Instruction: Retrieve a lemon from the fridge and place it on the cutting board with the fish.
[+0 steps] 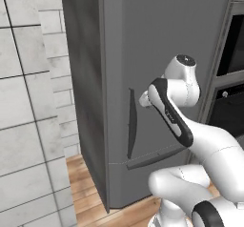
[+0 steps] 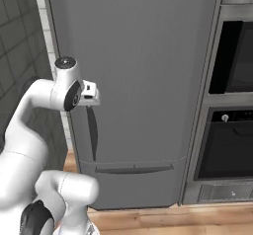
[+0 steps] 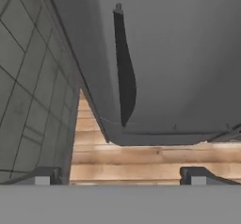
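The fridge [image 2: 143,81] stood closed, a tall grey slab across the centre of the right base view and the upper middle of the left base view. Its long dark door handle [image 1: 131,124] ran vertically near the door's left edge, its long axis up and down in both base views; in the hand view the handle [image 3: 124,63] ran from the upper centre down toward the wooden floor [image 3: 141,159]. The gripper [image 3: 121,176] was spread wide and held nothing, its two fingertips [image 3: 41,176] apart at the frame's bottom, hovering near the handle's top without touching it.
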Controlling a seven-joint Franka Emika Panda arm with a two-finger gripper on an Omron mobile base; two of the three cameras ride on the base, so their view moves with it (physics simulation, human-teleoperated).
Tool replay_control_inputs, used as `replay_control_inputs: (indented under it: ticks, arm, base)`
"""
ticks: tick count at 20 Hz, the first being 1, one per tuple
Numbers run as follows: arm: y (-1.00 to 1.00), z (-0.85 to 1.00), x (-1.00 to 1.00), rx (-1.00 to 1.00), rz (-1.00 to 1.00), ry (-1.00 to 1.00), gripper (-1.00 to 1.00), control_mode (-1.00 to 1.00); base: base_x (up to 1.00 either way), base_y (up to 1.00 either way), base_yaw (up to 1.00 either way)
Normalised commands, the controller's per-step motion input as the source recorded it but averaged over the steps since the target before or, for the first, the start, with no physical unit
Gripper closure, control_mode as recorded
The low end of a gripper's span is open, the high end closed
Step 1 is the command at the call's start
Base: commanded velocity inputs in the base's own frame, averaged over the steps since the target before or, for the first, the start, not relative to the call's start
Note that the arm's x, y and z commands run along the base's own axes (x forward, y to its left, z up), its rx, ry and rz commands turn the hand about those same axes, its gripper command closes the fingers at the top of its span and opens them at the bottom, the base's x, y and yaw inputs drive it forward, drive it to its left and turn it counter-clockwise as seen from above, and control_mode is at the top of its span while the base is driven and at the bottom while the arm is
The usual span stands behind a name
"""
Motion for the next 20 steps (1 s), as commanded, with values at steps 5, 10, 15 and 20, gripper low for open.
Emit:
replay_control_inputs:
  ticks: [5, 10, 15, 20]
  arm:
    - [0.02, -0.26, 0.47, 0.0, 0.08, -0.07, -1.0, -1.0]
    - [0.09, -0.13, 0.51, -0.04, -0.04, -0.03, -1.0, -1.0]
    - [0.21, -0.05, 0.42, 0.0, -0.03, -0.03, -1.0, -1.0]
    - [0.08, -0.07, 0.22, 0.0, 0.0, -0.04, -1.0, -1.0]
  base:
    - [0.0, 0.0, 0.0]
    - [0.0, 0.0, 0.0]
    - [0.0, 0.0, 0.0]
    - [0.0, 0.0, 0.0]
